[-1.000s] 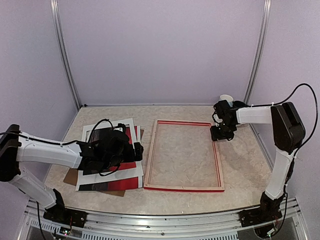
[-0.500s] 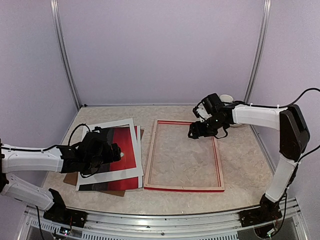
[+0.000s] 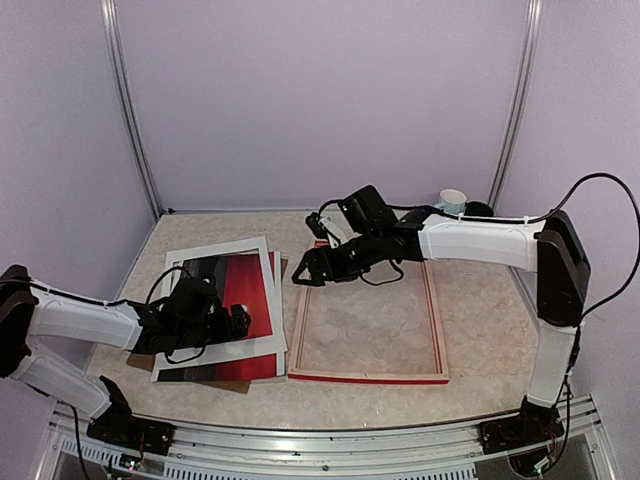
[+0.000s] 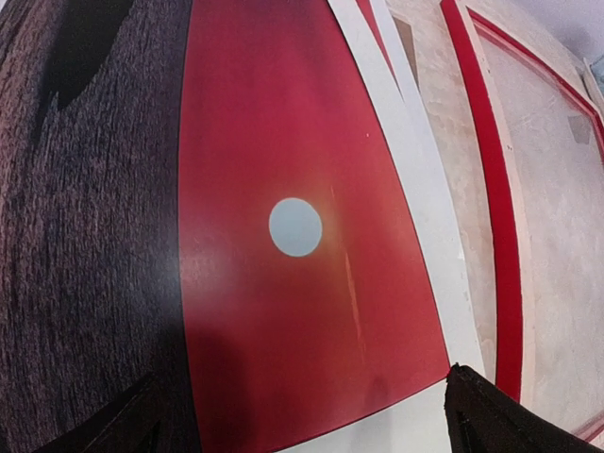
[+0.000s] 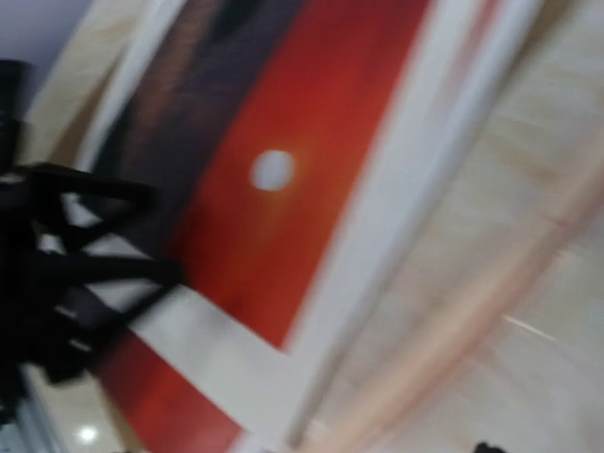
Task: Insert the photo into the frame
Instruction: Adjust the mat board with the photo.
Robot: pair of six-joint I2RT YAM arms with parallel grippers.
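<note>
The photo (image 3: 248, 290), a red sunset with a small white sun over dark water, lies on the table left of the frame with a white mat (image 3: 215, 250) around it. It fills the left wrist view (image 4: 283, 283) and shows blurred in the right wrist view (image 5: 283, 198). The frame (image 3: 365, 378), red-faced with pale wood sides, lies flat and empty at the centre; its left rail shows in the left wrist view (image 4: 491, 208). My left gripper (image 3: 238, 322) is open, low over the photo's near right part. My right gripper (image 3: 303, 277) hovers over the frame's far left corner and looks open and empty.
A brown backing board (image 3: 140, 352) sticks out under the mat and photo stack. A second red and dark sheet (image 3: 235, 368) shows at the stack's near edge. A white cup (image 3: 453, 200) stands at the back right. Purple walls enclose the table.
My right arm has swung left across the frame, from its far right corner to its far left corner. My left gripper has drawn back left and slightly nearer over the photo.
</note>
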